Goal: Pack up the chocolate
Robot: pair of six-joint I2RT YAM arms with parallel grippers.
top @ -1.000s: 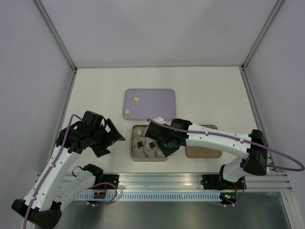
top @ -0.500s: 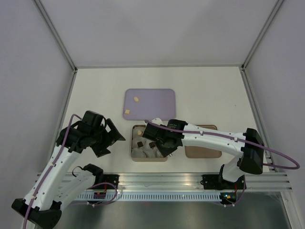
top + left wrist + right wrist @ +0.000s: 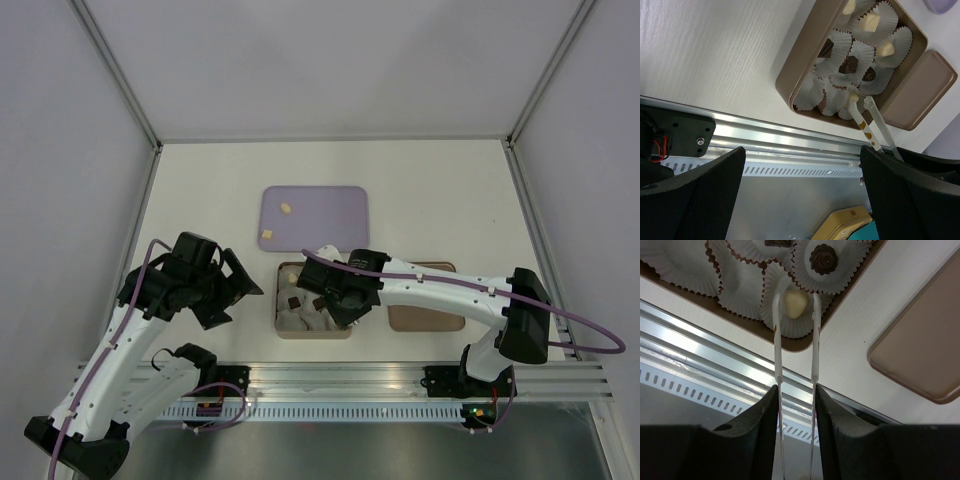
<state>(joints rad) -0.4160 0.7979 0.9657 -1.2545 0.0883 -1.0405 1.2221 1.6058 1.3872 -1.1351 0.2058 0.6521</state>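
Straddling a cream chocolate (image 3: 795, 305): right gripper (image 3: 795, 296), thin white fingers (image 3: 776, 315) apart, a gap showing on both flanks, so not pinching. The chocolate sits in a fluted paper cup (image 3: 790, 327) at the near edge of the brown box (image 3: 800, 65), lid side.

- Neighbouring cups: one round dark chocolate (image 3: 823, 259); some empty.
- Lid (image 3: 920, 350): flat, brown, just right of the box.
- Left gripper (image 3: 802, 170): jaws wide apart, holding nothing, left of the box.
- Purple tray (image 3: 330, 225): beyond the box, two cream pieces (image 3: 286, 208) on it.

Handling, by judgement: lift straight up with the fingers spread, so that neither tip snags the pleats or drags the piece out.
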